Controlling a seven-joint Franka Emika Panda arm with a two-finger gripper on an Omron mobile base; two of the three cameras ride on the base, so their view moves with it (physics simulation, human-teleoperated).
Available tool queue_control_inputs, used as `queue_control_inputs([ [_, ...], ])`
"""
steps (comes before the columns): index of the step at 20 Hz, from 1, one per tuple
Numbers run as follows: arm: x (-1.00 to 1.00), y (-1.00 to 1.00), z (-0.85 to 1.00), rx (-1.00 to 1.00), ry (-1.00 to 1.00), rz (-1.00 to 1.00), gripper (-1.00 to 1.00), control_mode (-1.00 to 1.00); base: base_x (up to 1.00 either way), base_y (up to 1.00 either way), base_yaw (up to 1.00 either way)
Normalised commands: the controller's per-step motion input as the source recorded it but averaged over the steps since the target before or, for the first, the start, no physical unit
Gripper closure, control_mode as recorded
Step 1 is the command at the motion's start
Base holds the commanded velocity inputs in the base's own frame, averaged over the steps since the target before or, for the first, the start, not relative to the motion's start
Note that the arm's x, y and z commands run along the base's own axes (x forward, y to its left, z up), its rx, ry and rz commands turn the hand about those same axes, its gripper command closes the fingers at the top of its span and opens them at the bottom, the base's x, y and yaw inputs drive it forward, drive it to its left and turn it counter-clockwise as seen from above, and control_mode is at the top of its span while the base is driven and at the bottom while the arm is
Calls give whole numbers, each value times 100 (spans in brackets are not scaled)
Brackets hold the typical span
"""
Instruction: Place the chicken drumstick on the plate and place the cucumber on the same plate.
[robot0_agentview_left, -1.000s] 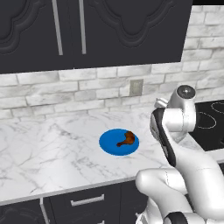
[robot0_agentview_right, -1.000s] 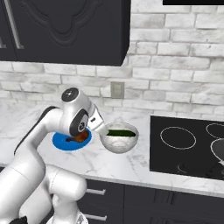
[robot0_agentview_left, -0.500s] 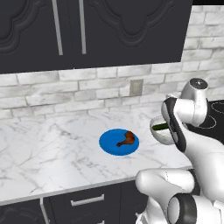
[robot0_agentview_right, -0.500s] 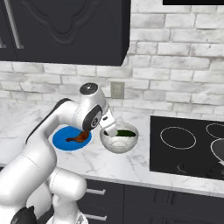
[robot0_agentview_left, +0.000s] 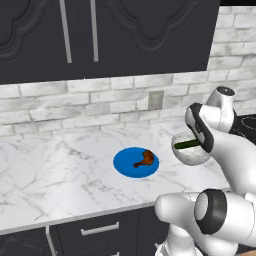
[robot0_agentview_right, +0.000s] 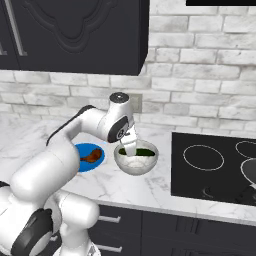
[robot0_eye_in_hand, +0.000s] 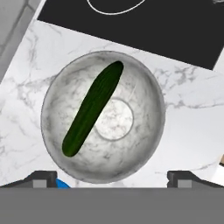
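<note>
Above bowl (robot0_eye_in_hand: 103, 114) with cucumber (robot0_eye_in_hand: 92, 107), hand (robot0_eye_in_hand: 112, 177) points straight down, fingers spread, empty

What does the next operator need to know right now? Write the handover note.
Gripper: open, holding nothing, hanging above the bowl.
Drumstick: lying on the blue plate, toward its right side. That part is done.
Cucumber: lying slanted inside the grey marbled bowl, which stands on the counter between the plate and the cooktop.
Left to do: come down into the bowl, grip the cucumber, lift it out and set it on the plate beside the drumstick.
</note>
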Motion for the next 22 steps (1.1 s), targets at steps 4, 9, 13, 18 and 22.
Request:
queue_control_inputs([
  [4,13,-21,-21,9,1,-8,-100,-100,0,0,0],
  [9,8,-5,-34,0,0,-5,-100,-100,0,0,0],
  [13,16,0,-39,0,0,-2,-100,-100,0,0,0],
  [18,26,0,-30,0,0,-1,-100,-100,0,0,0],
  [22,23,0,-25,0,0,-1,-100,-100,0,0,0],
])
